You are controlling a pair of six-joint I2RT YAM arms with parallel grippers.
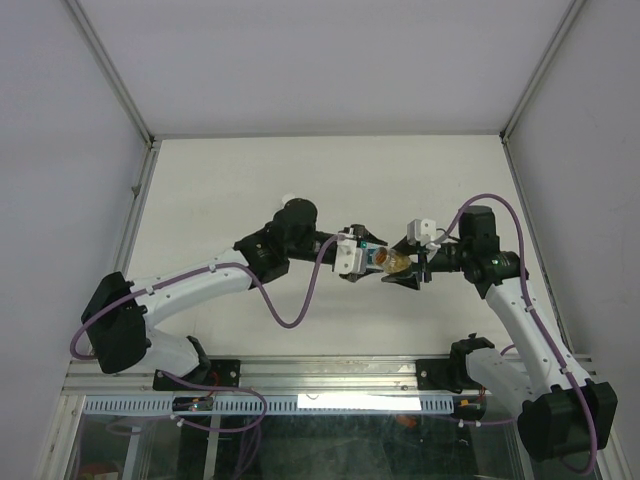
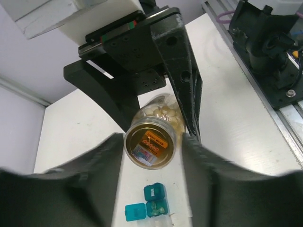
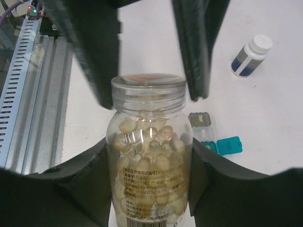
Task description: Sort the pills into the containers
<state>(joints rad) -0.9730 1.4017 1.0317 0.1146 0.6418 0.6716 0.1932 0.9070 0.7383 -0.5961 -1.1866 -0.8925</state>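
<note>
A clear pill bottle [image 3: 150, 165] full of pale yellow pills hangs in mid-air between the two arms, also in the top view as the bottle [image 1: 393, 262]. My right gripper [image 3: 150, 151] is shut on its body. My left gripper [image 2: 152, 142] is opening around its gold-lined cap [image 2: 150, 144], one finger on each side. Below on the table lie the containers: a closed teal box [image 2: 154, 192], an open teal compartment [image 2: 157, 207] holding a few pills with its lid [image 2: 134, 212] flipped aside, and a grey box [image 3: 199, 118].
A white bottle with a blue label [image 3: 251, 56] stands on the table beyond the containers. Aluminium rails [image 1: 300, 375] run along the near edge, and frame posts [image 1: 140, 170] border the white table at left and right.
</note>
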